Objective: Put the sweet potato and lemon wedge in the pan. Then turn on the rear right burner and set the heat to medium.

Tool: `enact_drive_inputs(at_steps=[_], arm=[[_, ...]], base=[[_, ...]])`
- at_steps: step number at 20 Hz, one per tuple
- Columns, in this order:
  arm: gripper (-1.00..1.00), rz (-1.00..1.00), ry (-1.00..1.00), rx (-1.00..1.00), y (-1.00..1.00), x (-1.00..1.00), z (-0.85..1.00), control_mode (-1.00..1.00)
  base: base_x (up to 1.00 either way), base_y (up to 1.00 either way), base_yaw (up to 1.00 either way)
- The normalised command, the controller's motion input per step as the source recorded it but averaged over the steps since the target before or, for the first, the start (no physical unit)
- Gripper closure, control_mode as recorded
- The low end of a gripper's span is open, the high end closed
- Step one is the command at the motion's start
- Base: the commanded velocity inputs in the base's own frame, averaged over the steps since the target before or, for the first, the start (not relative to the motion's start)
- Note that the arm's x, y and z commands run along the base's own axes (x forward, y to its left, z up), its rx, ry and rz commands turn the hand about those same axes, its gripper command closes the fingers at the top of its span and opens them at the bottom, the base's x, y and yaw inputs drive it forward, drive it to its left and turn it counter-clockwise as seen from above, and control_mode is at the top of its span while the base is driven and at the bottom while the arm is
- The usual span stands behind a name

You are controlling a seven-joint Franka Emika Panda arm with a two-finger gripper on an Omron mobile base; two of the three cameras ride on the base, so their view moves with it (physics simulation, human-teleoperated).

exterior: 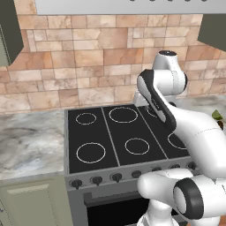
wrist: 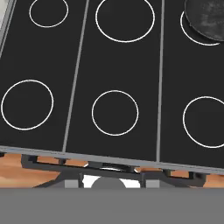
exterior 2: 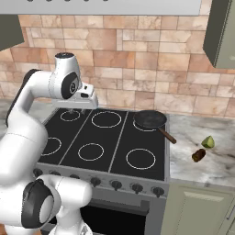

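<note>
The dark pan [exterior 2: 149, 119] rests on the rear right burner [exterior 2: 141, 128] of the black cooktop, its brown handle pointing to the front right. In the hand view the pan [wrist: 205, 17] is at the top right, covering part of the burner ring [wrist: 187, 35]. On the marble counter right of the stove lie the yellow-green lemon wedge [exterior 2: 208, 141] and, just in front of it, the orange-brown sweet potato [exterior 2: 198, 155]. My gripper [exterior 2: 77, 111] hangs over the rear left of the cooktop, pointing down, far from both pieces. It is open, and I see nothing in it.
Several white burner rings mark the cooktop [exterior 2: 105, 142]. A row of dark knobs [exterior 2: 114, 184] runs along the stove front. Marble counter [exterior: 26, 141] lies left of the stove, a tiled wall behind, and a cabinet [exterior 2: 222, 32] hangs at the upper right.
</note>
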Motion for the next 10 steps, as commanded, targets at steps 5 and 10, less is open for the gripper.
enact_drive_inputs(at_steps=[5, 10], arm=[[-1.00, 0.00, -0.05, 0.00, 0.00, 0.04, -0.01, -1.00], [-1.00, -0.08, -0.03, 0.00, -0.55, -0.05, -0.02, -1.00]], base=[[0.00, 0.00, 0.00], [0.00, 0.00, 0.00]])
